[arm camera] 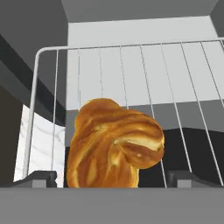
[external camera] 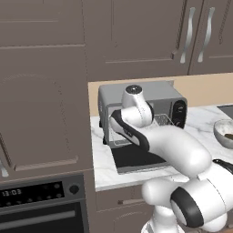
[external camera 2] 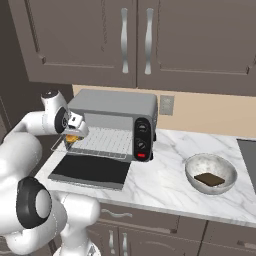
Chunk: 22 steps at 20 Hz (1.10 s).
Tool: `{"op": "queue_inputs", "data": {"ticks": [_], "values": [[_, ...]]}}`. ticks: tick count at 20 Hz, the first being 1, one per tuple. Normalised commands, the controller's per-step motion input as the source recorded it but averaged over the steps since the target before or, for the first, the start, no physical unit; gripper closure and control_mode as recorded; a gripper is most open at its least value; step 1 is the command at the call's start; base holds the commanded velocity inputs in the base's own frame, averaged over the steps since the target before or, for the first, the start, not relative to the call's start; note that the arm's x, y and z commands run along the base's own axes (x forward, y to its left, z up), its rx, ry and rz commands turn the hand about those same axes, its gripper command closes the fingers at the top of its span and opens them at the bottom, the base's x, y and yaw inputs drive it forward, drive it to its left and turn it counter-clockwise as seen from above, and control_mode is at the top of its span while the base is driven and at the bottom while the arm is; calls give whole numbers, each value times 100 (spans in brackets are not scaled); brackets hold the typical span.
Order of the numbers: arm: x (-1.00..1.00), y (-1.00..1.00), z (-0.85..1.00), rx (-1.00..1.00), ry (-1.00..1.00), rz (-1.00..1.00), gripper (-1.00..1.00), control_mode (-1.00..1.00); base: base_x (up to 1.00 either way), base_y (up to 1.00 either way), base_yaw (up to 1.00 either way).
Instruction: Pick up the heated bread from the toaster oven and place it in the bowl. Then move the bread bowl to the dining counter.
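Observation:
The heated bread (arm camera: 113,144), a golden-brown twisted lump, lies on the left front part of the wire rack (arm camera: 175,74), which is pulled out of the toaster oven (external camera 2: 112,107). My gripper (arm camera: 113,179) is open, one fingertip on each side of the bread and close to it. In the right base view the gripper (external camera 2: 74,131) hangs at the oven's left front corner, just above the bread (external camera 2: 73,138). The oven's dark glass door (external camera 2: 90,171) lies dropped flat on the marble. The bowl (external camera 2: 192,167) stands to the right of the oven with a flat dark brown piece in it. The dining counter is out of view.
The toaster oven (external camera: 141,93) and the bowl (external camera: 218,129) stand on a white marble counter (external camera 2: 165,180) under brown wall cabinets. A built-in black oven with a clock (external camera: 41,205) sits low on the left. A dark cooktop edge (external camera 2: 248,150) lies far right.

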Motion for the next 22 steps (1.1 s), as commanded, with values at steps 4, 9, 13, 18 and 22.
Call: {"op": "queue_inputs", "data": {"ticks": [4, 9, 13, 18, 22], "values": [[3, 0, -4, 2, 0, 0, -100, -100, 0, 0, 0], [0, 0, 0, 0, 0, 0, -100, -100, 0, 0, 0], [0, 0, 0, 0, 0, 0, -100, -100, 0, 0, 0], [0, 0, -2, 0, -1, 0, -100, -100, 0, 0, 0], [9, 0, -14, 0, 0, -5, -100, -100, 0, 0, 0]]}}
